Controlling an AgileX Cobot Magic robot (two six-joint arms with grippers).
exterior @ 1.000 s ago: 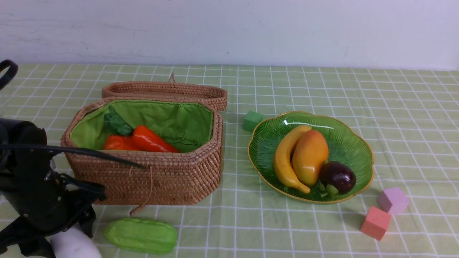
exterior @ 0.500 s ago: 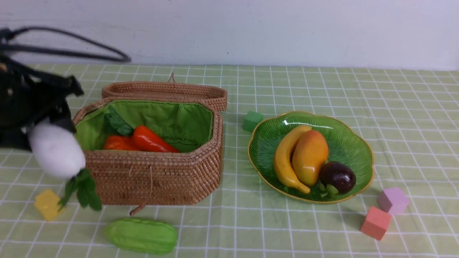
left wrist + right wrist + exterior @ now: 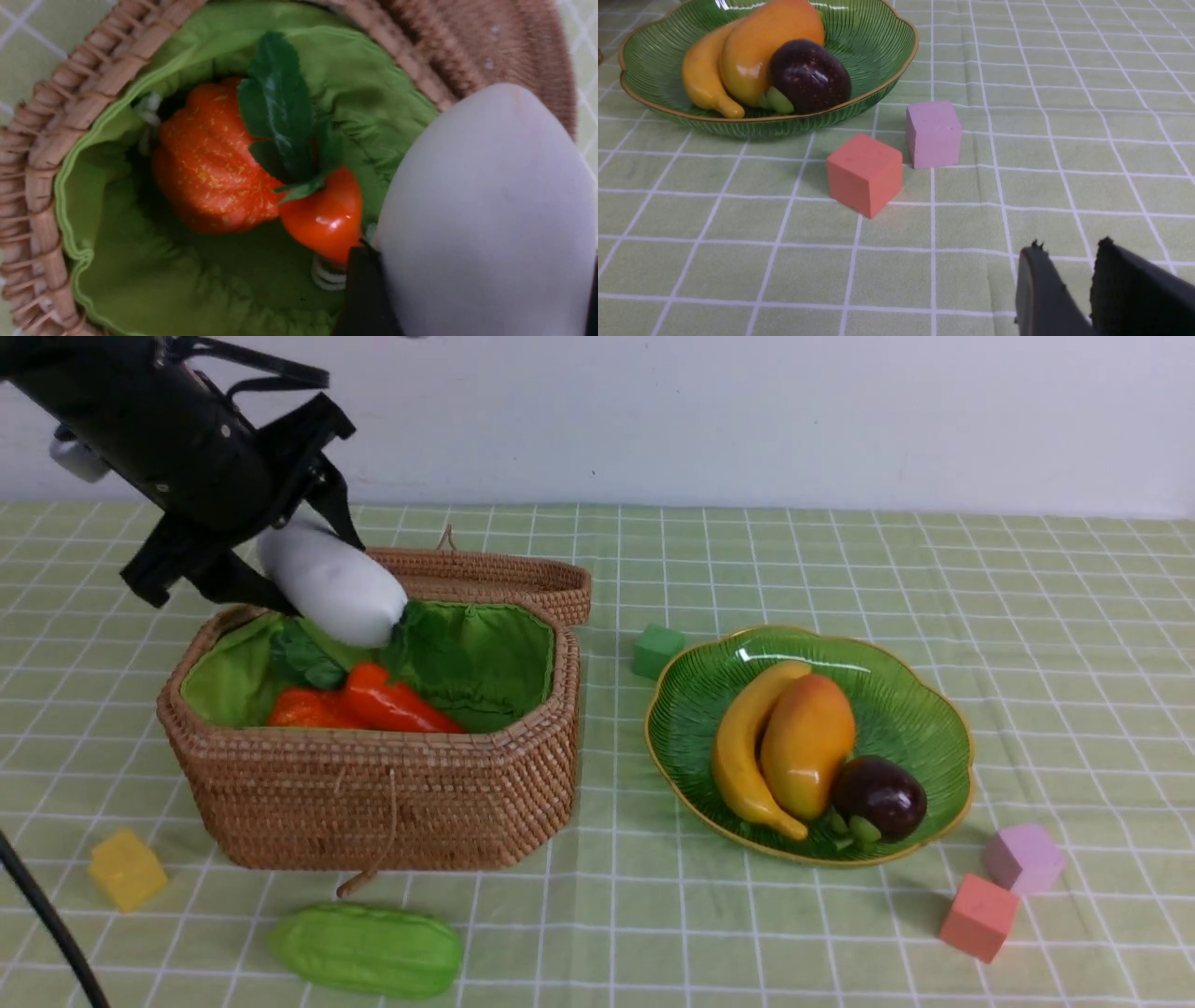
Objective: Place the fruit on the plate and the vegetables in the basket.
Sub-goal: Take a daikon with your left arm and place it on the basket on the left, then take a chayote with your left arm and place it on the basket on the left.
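Note:
My left gripper (image 3: 297,567) is shut on the white radish (image 3: 338,590) and holds it tilted above the left half of the open woven basket (image 3: 373,793). In the left wrist view the radish (image 3: 486,210) fills the space between my fingers. The orange pumpkin (image 3: 301,709) and the red-orange leafy vegetable (image 3: 400,706) lie inside on the green lining. The light-green gourd (image 3: 367,950) lies on the cloth in front of the basket. The banana (image 3: 740,747), mango (image 3: 808,742) and mangosteen (image 3: 878,796) lie on the green plate (image 3: 924,709). My right gripper (image 3: 1069,252) is empty, its jaws a narrow gap apart, low over the cloth.
The basket lid (image 3: 485,574) lies open behind the basket. Foam cubes sit on the cloth: green (image 3: 658,651) between basket and plate, yellow (image 3: 127,869) at the front left, purple (image 3: 1023,857) and salmon (image 3: 978,915) near the plate's front right.
My left gripper has lifted the radish from the table's front left corner, up and forward, to above the basket. The yellow cube is now uncovered. Nothing else moved.

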